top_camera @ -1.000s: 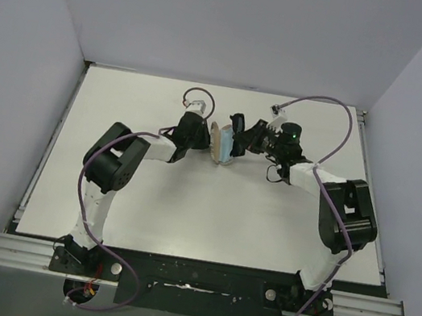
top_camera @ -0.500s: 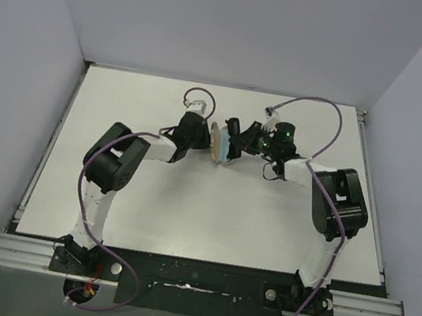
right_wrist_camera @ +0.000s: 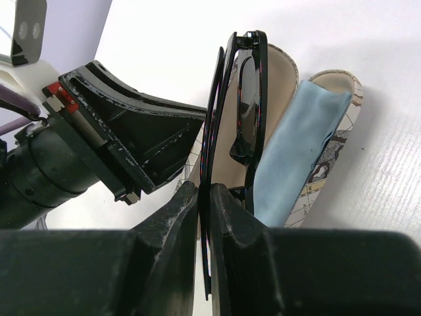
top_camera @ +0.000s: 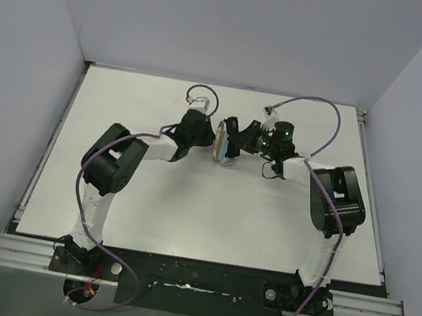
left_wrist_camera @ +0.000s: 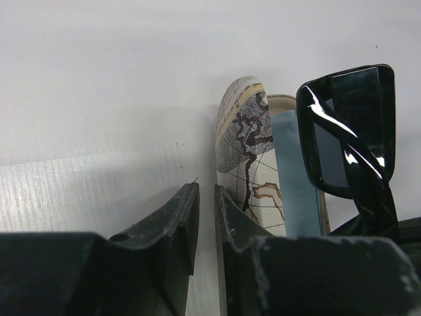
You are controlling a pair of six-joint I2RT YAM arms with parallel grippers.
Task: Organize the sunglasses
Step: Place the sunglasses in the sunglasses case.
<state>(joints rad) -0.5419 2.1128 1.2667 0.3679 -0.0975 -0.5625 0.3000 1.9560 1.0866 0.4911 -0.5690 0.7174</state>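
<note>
The black sunglasses [right_wrist_camera: 250,99] are folded, and my right gripper [right_wrist_camera: 204,191] is shut on their thin arms. They hang at the mouth of the open map-patterned case [left_wrist_camera: 245,145], which stands on edge on the table. A light blue cloth [right_wrist_camera: 296,145] lies inside the case. My left gripper [left_wrist_camera: 205,194] is nearly closed, pressing against the outside of the case's shell. In the top view the two grippers face each other at the far middle, with the case [top_camera: 221,142] and the sunglasses [top_camera: 233,129] between them.
The white table [top_camera: 187,203] is walled on three sides by grey panels. Purple cables [top_camera: 327,105] arc over the far part of the table above both wrists. Both arm bases sit on the rail at the near edge.
My right gripper has barely moved, still holding the sunglasses at the case's opening, and its elbow has drawn in. The left gripper has tipped the case a little more upright.
</note>
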